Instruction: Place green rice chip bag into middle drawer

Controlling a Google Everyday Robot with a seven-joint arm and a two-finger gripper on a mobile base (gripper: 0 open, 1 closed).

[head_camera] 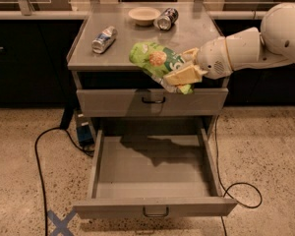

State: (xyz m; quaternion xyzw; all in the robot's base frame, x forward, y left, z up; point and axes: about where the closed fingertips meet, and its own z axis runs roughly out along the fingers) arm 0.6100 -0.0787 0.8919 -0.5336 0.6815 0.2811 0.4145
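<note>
The white arm reaches in from the right at about the height of the cabinet top. Its forearm runs close to level, dipping a little toward the wrist. The gripper points left and hangs at the front right edge of the top. Its two tan fingers are clamped on the right end of the bag, one above it and one below.

The bag is held in the air, clear of any surface, and juts out leftward from the grip. It is tilted, with its free left end higher over the front edge of the top. Its pinched end sags in front of the top drawer, which is closed.

Below, the middle drawer is pulled well out toward me, and a shadow lies across the back of its tray.

On the top, well behind the bag, a can lies on its side at the left. A bowl and a second can sit just beside each other at the back
</note>
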